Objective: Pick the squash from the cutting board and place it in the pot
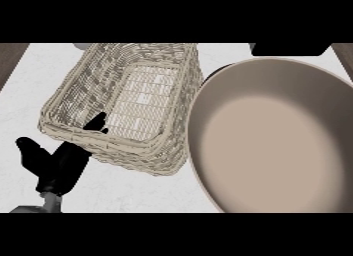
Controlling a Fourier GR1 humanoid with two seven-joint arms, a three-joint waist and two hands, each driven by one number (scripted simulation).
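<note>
Left hand (61, 165), black, shows at the lower left over the pale speckled counter (16, 100), fingers straight and spread, one fingertip showing past the near rim of the woven wicker basket (127, 100). Just beside the basket on the right sits a large round beige pot (282, 140), its interior bare. Neither squash nor cutting board shows, and no writing can be read anywhere.

there is 1 view only, from the robot's head, looking steeply down at the pale counter (135, 195). it sits close: a beige pot (282, 135) fills the right half and runs past the right and lower edges, a woven basket (98, 85) lies at upper left, and the left hand (61, 165) enters from the lower edge.
</note>
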